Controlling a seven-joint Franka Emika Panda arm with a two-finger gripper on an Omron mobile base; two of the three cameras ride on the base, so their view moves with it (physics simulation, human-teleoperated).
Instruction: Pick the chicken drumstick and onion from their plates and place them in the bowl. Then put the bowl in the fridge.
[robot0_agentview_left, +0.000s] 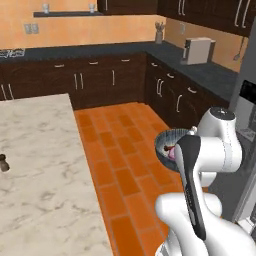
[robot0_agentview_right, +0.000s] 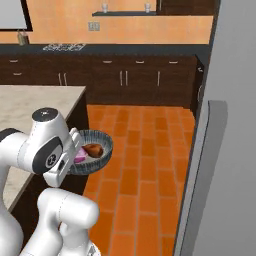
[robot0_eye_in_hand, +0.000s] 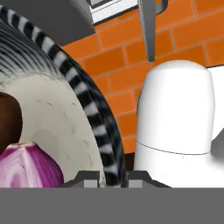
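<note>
Dark-grey, the bowl (robot0_agentview_right: 95, 150) hung above the orange floor (robot0_agentview_right: 145, 165), its rim pinched in the nearly closed gripper (robot0_eye_in_hand: 111, 177), with the onion (robot0_eye_in_hand: 26, 164) and chicken drumstick (robot0_agentview_right: 94, 149) inside, the fridge (robot0_agentview_right: 225, 150) door standing just beside it

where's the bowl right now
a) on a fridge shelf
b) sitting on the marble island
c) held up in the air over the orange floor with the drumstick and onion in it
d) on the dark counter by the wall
c: in the right base view the bowl hangs above the orange tile floor at the arm's end, with the chicken drumstick and the onion inside it.
</note>
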